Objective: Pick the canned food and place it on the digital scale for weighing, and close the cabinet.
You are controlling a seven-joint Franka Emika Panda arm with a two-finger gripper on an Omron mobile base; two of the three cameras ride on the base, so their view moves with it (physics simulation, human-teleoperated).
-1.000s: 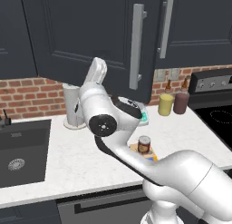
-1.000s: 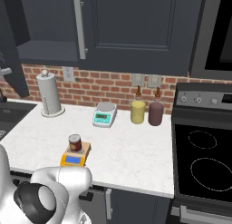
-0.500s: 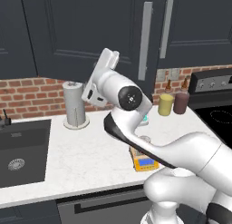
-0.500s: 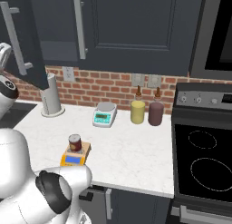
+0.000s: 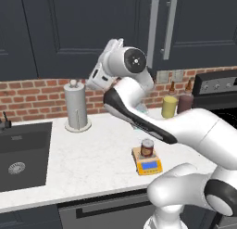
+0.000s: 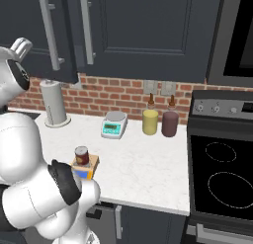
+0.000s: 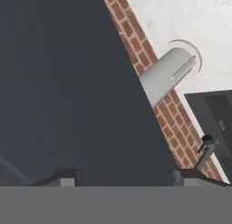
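Hand view shows us the gripper with fingers spread and empty, facing the dark cabinet door, presumably to push it shut. The canned food already stands on the digital scale, near the counter's front edge.

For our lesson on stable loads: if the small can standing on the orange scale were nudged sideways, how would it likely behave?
The can looks rigid and squat, standing upright, so it would probably slide before tipping. The orange scale has a plate barely wider than the can, so a small shove could push it off. On its side, the cylinder would likely roll.
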